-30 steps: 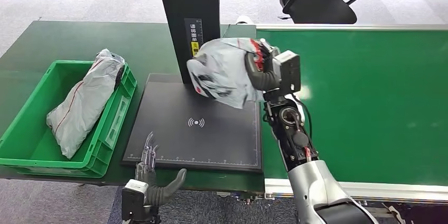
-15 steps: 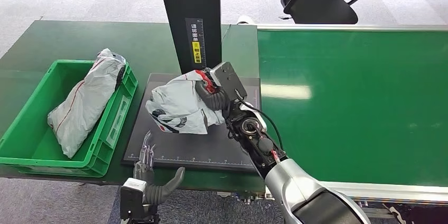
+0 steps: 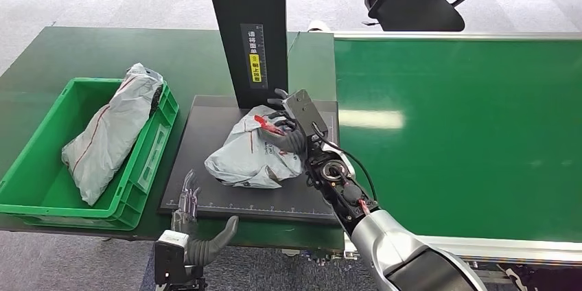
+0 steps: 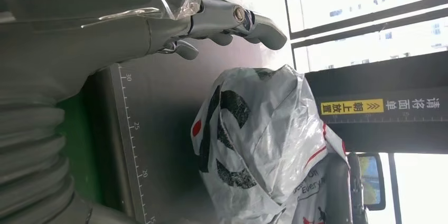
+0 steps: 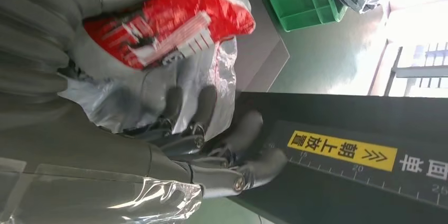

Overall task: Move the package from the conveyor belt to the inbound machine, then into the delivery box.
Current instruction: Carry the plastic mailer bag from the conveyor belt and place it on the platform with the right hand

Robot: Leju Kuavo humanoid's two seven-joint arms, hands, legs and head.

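Package (image 3: pixel 255 148) is lying on the dark scan plate (image 3: pixel 206 188) of the inbound machine (image 3: pixel 245 30), just in front of its black column, so the first leg from the belt (image 3: pixel 467 133) looks done. Right hand (image 3: pixel 287 133) is resting against the bag's far side; its thumb is lying on the plastic near the red label, and in the right wrist view the fingers (image 5: pixel 211 150) are reaching out toward the column rather than wrapping the bag. I am judging it as no longer gripping, fingers apart, though the bag is hiding part of the palm. Left hand (image 3: pixel 195 233) is hanging low at the near edge of the plate, holding nothing, fingers spread and pointing toward the bag.

Step in hand appears to be the drop on the scanner. Next comes the move into the green box (image 3: pixel 41 181), which is sitting just left of the plate with another grey bag (image 3: pixel 110 133) already inside. That is calling for a fresh grasp on soft, slippery plastic and a lift high enough to clear the box wall; the loose film could slide or snag there.
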